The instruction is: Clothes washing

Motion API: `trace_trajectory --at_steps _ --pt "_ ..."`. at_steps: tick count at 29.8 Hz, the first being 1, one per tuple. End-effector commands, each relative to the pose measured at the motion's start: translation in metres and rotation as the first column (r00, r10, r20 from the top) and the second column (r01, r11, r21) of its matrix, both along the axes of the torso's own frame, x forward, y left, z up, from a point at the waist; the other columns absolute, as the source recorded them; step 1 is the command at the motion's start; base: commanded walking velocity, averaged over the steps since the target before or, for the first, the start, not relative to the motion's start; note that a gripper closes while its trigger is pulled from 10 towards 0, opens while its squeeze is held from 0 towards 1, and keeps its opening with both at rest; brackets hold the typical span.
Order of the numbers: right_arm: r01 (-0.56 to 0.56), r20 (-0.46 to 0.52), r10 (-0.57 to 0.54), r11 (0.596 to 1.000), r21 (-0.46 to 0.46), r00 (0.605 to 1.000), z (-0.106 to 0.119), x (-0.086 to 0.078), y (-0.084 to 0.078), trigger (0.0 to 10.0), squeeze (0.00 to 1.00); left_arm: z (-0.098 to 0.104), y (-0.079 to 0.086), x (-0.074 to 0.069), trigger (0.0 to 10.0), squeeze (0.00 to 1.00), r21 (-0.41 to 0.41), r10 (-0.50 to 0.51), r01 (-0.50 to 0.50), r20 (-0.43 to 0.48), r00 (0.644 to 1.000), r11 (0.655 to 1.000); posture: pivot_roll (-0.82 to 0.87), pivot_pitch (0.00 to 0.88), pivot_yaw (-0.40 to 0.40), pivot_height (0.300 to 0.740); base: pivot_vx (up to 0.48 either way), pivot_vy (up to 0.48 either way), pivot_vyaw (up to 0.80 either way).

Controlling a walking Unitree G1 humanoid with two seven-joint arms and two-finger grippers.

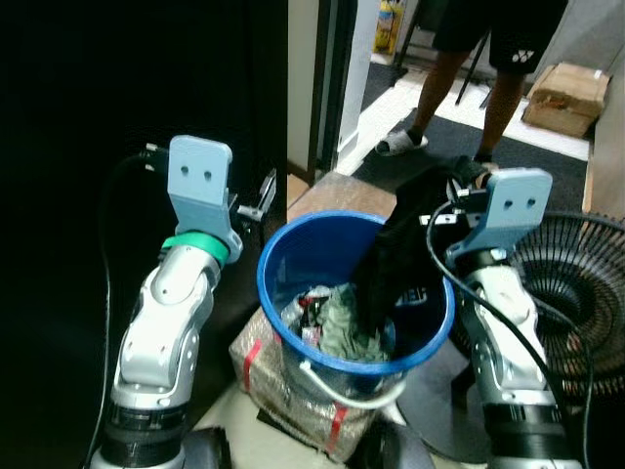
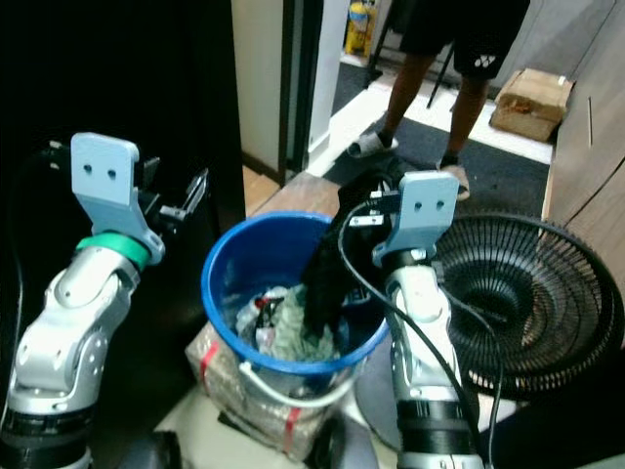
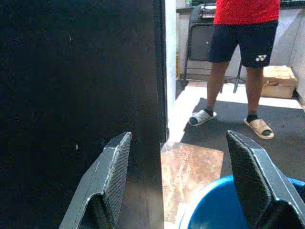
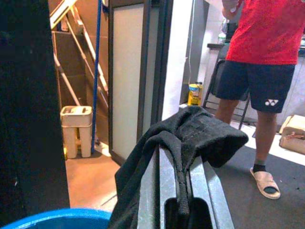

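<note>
Currently right pincer [image 4: 178, 191] is clenching limp dark garment [image 1: 400, 244] at frame centre above blue bucket [image 1: 293, 249]; left pincer [image 3: 183, 181] is hanging released

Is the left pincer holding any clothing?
No: the left pincer is open, its fingers wide apart with nothing between them, above the rim of the blue bucket.

Floor [image 1: 547, 132], blue bucket [image 1: 283, 256] on wrapped bundle [image 1: 259, 366], fan [image 1: 576, 283]
</note>
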State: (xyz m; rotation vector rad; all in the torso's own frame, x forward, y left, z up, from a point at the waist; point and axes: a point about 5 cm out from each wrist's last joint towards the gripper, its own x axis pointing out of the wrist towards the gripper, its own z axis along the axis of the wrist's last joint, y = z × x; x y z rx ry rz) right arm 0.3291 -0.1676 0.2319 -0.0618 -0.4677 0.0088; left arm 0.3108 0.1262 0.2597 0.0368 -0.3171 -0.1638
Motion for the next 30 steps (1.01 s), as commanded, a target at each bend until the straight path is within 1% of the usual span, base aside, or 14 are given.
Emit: trace_trajectory --at_steps 1,5,10,26,30 --pt "0.015 -0.004 -0.015 1.000 0.005 1.000 -0.0007 -0.0018 -0.0026 10.0 0.00 -0.0068 -0.0003 0.0017 10.0 0.00 0.003 -0.002 0.002 -0.036 0.999 1.000 0.10 0.055 0.005 0.630 0.000 0.000 0.00" --pt "0.016 -0.012 -0.016 1.000 0.006 1.000 -0.0010 -0.0024 -0.0021 10.0 0.00 -0.0069 -0.0004 0.0021 10.0 0.00 0.005 -0.001 0.001 -0.038 0.999 1.000 0.10 0.056 0.006 0.640 0.000 0.000 0.00" --pt "0.015 -0.021 -0.015 1.000 0.009 1.000 -0.0013 -0.0029 -0.0012 10.0 0.00 -0.0066 -0.0008 0.0025 10.0 0.00 0.005 0.000 0.000 -0.039 0.999 1.000 0.10 0.055 0.005 0.665 0.000 0.000 0.00" --pt "0.014 -0.027 -0.014 1.000 0.007 1.000 -0.0017 -0.0023 -0.0008 10.0 0.00 -0.0059 -0.0030 0.0031 10.0 0.00 -0.001 -0.004 0.004 -0.039 0.999 1.000 0.10 0.056 0.002 0.700 0.000 0.000 0.00" --pt "0.017 -0.029 -0.016 1.000 0.009 0.999 -0.0013 -0.0020 -0.0011 10.0 0.00 -0.0056 -0.0036 0.0039 10.0 0.00 -0.003 -0.005 0.005 -0.038 0.999 1.000 0.10 0.052 0.001 0.720 0.000 0.000 0.00"
